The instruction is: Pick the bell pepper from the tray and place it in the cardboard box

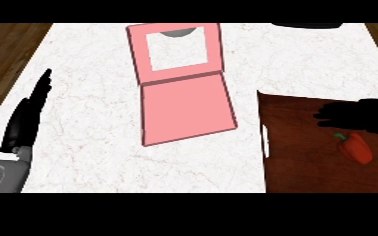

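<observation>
Right hand (348,115), unclenched and empty, poised beside bell pepper (356,148) on tray (295,150) for pickup; pink box (188,112) open mid-counter to receive it; left hand (26,115) resting, fingers straight.

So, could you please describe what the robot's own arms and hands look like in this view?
The left hand is plain black, long and slim, and joins a grey forearm with a pale band at the wrist. The right hand is the same black, seen as a dark shape at the right edge; its forearm does not show. No cables or markings are visible.
</observation>
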You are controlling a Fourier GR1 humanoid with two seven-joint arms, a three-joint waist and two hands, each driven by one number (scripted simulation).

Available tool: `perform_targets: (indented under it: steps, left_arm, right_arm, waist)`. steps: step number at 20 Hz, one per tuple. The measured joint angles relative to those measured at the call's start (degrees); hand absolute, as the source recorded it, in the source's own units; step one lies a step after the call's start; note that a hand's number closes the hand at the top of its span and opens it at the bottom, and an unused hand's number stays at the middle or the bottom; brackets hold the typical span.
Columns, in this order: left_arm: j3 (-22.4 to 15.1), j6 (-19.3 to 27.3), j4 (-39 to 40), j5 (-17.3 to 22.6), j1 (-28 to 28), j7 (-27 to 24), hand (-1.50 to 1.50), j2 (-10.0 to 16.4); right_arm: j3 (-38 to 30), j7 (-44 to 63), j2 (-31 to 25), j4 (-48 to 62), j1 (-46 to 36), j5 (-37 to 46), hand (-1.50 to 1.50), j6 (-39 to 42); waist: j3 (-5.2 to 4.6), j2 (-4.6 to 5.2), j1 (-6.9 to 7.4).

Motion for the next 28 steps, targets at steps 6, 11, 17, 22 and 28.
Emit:
perform_targets:
  steps: [6,11,17,22,28]
  left_arm:
    - [0.8,0.0,1.0,-0.5,1.3,-1.6,0.00,-0.3]
    - [1.8,-0.3,1.1,-0.5,1.2,-1.2,0.00,-0.3]
    - [1.8,0.5,1.0,-1.4,1.8,-1.4,0.00,-1.2]
    - [2.5,0.3,1.9,-1.5,1.8,-2.1,0.00,-1.2]
    - [3.3,-0.6,0.7,-1.6,2.0,-1.1,0.00,-0.6]
  right_arm:
    - [1.7,-2.5,4.3,8.8,-3.6,3.9,-1.50,-3.3]
    - [2.7,-3.6,7.4,13.2,-5.7,5.2,-1.50,-4.6]
    - [4.2,-5.2,7.6,13.4,-5.5,4.7,-1.50,-5.5]
    - [5.4,-5.8,6.5,10.8,-4.5,3.3,-1.50,-5.9]
    - [6.8,-5.2,5.7,11.2,-4.8,5.3,-1.50,-6.7]
  waist:
    - [-0.07,-0.33,-1.09]
    - [-0.10,-0.49,-1.72]
    - [-0.12,-0.60,-2.26]
    - [-0.17,-0.77,-2.81]
    - [-0.19,-0.88,-2.84]
